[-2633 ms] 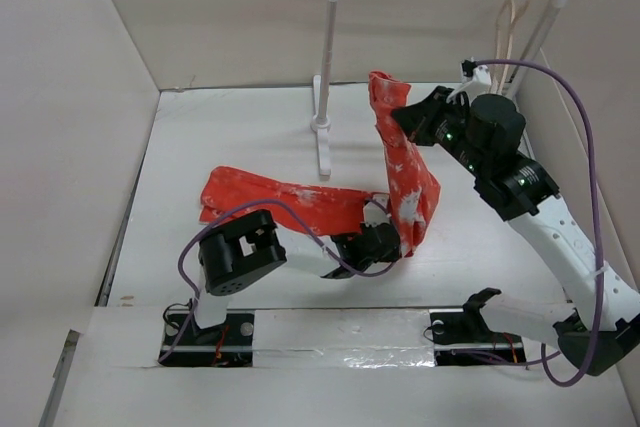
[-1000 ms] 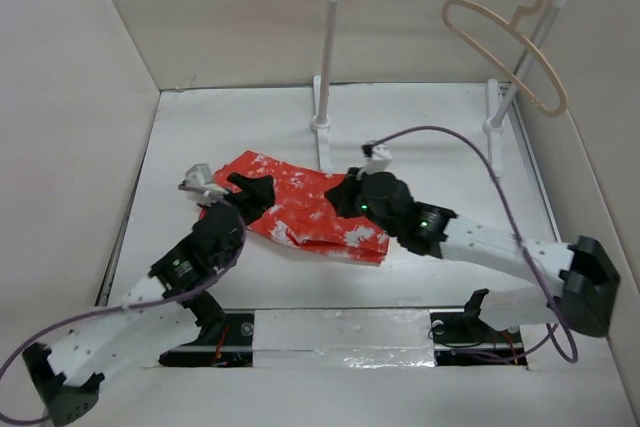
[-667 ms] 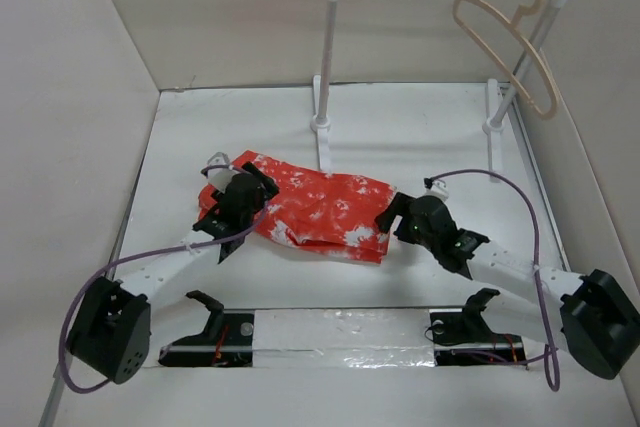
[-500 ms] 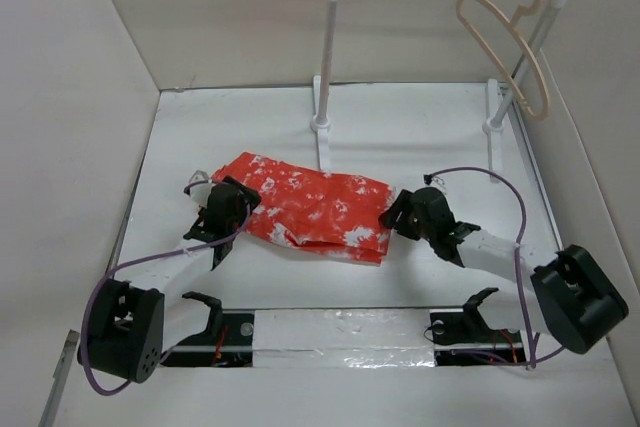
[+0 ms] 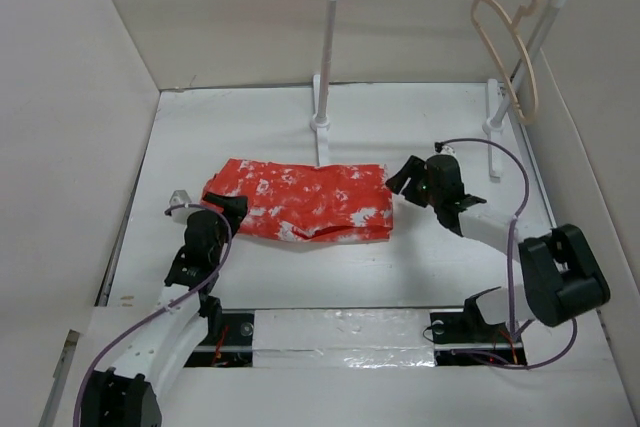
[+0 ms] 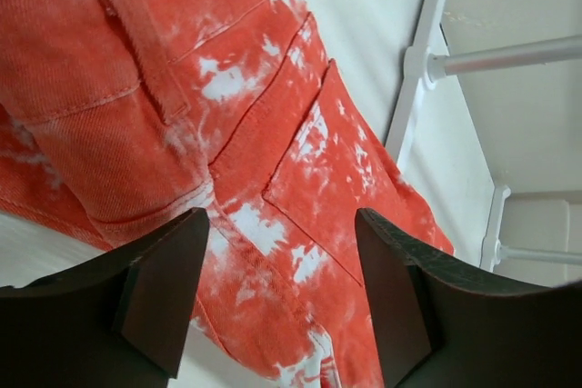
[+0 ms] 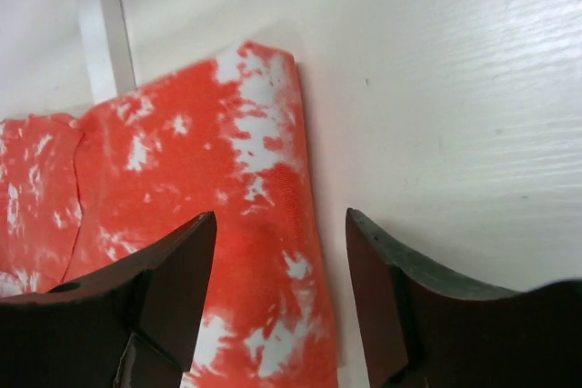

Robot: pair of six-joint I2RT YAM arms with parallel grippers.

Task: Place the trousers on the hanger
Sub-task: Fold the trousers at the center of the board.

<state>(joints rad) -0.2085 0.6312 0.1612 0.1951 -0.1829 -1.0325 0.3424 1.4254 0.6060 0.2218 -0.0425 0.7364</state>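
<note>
The trousers [image 5: 305, 202] lie folded flat on the table [image 5: 230, 127] before the rack [image 5: 326, 57]; the hanger [image 5: 507, 52] hangs on its rail. The left gripper [image 5: 232, 209] at the waist and the right gripper [image 5: 405, 175] at the opposite end gape empty. The next grasp should probably pinch all layers together.

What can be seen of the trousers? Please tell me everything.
The trousers are orange-red with white blotches, of a twill cloth like denim, with a stitched back pocket and seams. They lie folded and flat on the white table, lengthwise left to right, just in front of the rack's left foot. The left gripper and right gripper stand at either end, jaws open, gripping nothing.
</note>
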